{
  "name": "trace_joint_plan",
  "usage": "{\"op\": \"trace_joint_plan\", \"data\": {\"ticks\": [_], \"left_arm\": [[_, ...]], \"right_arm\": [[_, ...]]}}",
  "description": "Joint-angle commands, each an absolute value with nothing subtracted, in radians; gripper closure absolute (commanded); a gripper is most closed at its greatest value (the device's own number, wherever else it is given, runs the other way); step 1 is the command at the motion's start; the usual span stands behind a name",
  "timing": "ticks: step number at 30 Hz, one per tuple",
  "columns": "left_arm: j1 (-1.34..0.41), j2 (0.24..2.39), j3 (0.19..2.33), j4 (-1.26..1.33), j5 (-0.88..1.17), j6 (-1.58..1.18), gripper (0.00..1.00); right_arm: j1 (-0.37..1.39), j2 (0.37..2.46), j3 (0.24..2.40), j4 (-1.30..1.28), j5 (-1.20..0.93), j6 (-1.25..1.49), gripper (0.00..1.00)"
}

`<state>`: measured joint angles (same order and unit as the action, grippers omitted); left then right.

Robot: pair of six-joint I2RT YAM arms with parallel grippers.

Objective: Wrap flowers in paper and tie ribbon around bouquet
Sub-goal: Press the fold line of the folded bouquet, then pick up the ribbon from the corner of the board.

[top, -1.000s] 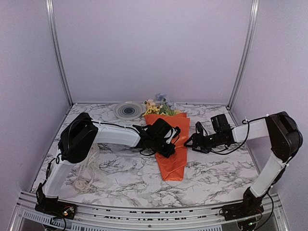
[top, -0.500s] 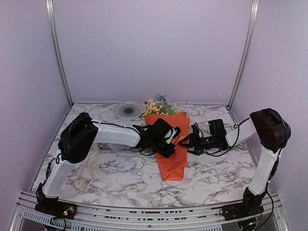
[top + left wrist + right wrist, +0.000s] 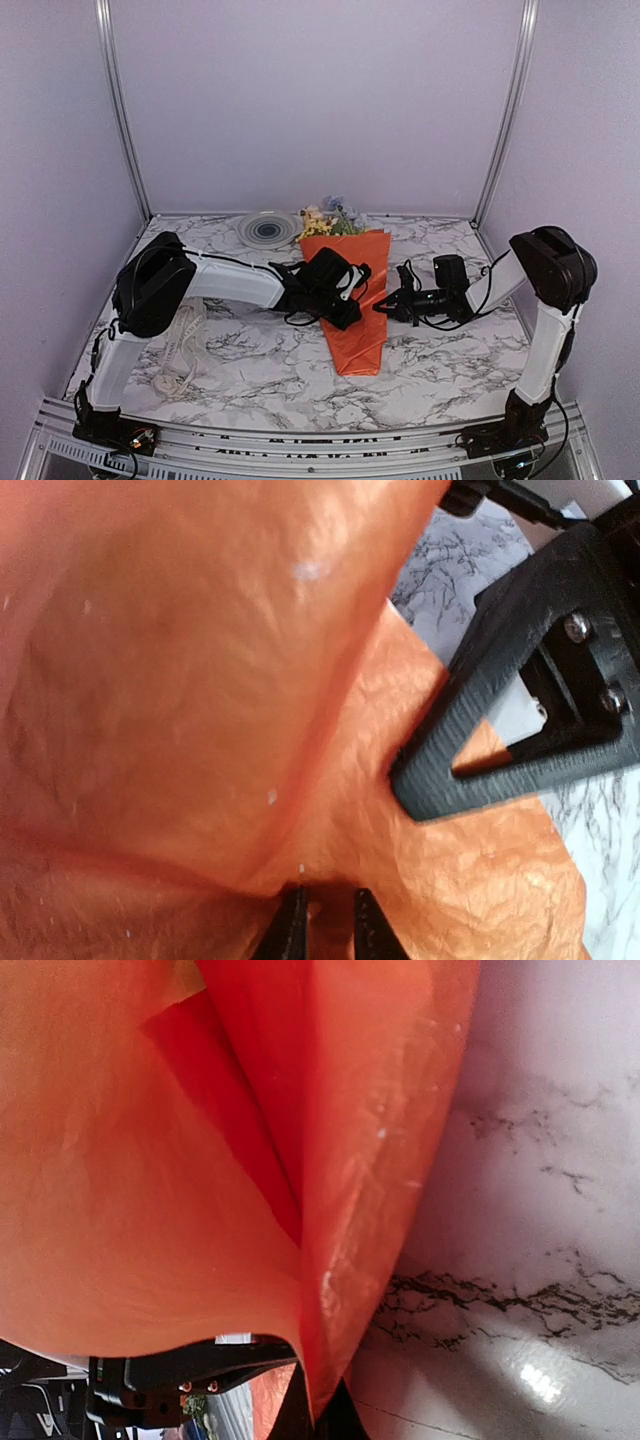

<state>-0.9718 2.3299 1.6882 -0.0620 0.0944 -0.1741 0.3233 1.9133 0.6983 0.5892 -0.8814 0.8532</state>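
Marble table (image 3: 250, 350) bears the bouquet (image 3: 360, 340); your left gripper (image 3: 328, 922) is slightly open over the paper (image 3: 180, 680), your right gripper (image 3: 320, 1412) clamps shut on its right edge.

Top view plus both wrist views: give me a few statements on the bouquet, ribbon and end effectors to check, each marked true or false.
1. The flowers stick out of the bouquet's far end. True.
2. The ribbon is tied around the bouquet. False: it lies loose on the table by the left arm.
3. The right end effector is shut on the paper's edge. True.
4. The spool sits right of the flowers. False: it sits left of them.
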Motion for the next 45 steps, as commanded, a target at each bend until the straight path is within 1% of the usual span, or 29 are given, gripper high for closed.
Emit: {"op": "trace_joint_plan", "data": {"ticks": [1, 2, 4, 7, 10, 14, 17, 20, 24, 26, 30, 33, 35, 36, 37, 39, 40, 45], "left_arm": [[-0.973, 2.097, 1.489, 0.143, 0.046, -0.129, 0.68], [-0.973, 2.051, 1.464, 0.160, 0.034, -0.110, 0.62], [-0.973, 1.990, 1.458, 0.098, -0.010, -0.088, 0.56], [-0.963, 1.910, 1.424, -0.019, -0.099, -0.100, 0.52], [-0.920, 1.816, 1.321, -0.144, -0.192, -0.174, 0.49], [-0.792, 1.676, 1.119, -0.268, -0.257, -0.324, 0.47], [-0.750, 1.544, 0.963, -0.329, -0.361, -0.377, 0.42], [-0.711, 1.456, 0.854, -0.386, -0.407, -0.431, 0.40], [-0.661, 1.426, 0.771, -0.420, -0.417, -0.463, 0.38], [-0.643, 1.444, 0.753, -0.420, -0.417, -0.466, 0.36], [-0.634, 1.520, 0.757, -0.410, -0.405, -0.448, 0.36], [-0.631, 1.577, 0.769, -0.407, -0.426, -0.432, 0.42], [-0.629, 1.599, 0.782, -0.398, -0.404, -0.422, 0.52], [-0.629, 1.601, 0.784, -0.390, -0.401, -0.418, 0.59], [-0.628, 1.600, 0.786, -0.386, -0.404, -0.415, 0.69], [-0.628, 1.583, 0.799, -0.393, -0.410, -0.410, 0.97], [-0.628, 1.558, 0.809, -0.398, -0.409, -0.407, 1.00], [-0.632, 1.351, 0.948, -0.401, -0.450, -0.319, 1.00]], "right_arm": [[0.331, 1.897, 0.701, 0.616, -0.871, 0.854, 1.00], [0.330, 1.894, 0.702, 0.608, -0.867, 0.846, 1.00], [0.330, 1.890, 0.704, 0.600, -0.865, 0.841, 1.00], [0.331, 1.887, 0.703, 0.593, -0.863, 0.831, 1.00], [0.330, 1.883, 0.701, 0.592, -0.861, 0.825, 1.00], [0.331, 1.882, 0.701, 0.552, -0.860, 0.810, 1.00], [0.330, 1.878, 0.710, 0.524, -0.859, 0.794, 1.00], [0.330, 1.875, 0.725, 0.486, -0.851, 0.770, 1.00], [0.331, 1.878, 0.736, 0.478, -0.860, 0.765, 1.00], [0.330, 1.879, 0.740, 0.470, -0.859, 0.761, 1.00], [0.330, 1.885, 0.744, 0.459, -0.860, 0.752, 1.00], [0.330, 1.883, 0.741, 0.457, -0.859, 0.750, 1.00], [0.331, 1.883, 0.740, 0.456, -0.859, 0.749, 1.00], [0.330, 1.881, 0.741, 0.453, -0.859, 0.747, 1.00], [0.330, 1.880, 0.742, 0.449, -0.860, 0.746, 1.00], [0.329, 1.876, 0.742, 0.443, -0.859, 0.741, 1.00], [0.329, 1.874, 0.742, 0.440, -0.856, 0.738, 1.00], [0.330, 1.870, 0.747, 0.428, -0.853, 0.733, 1.00]]}}
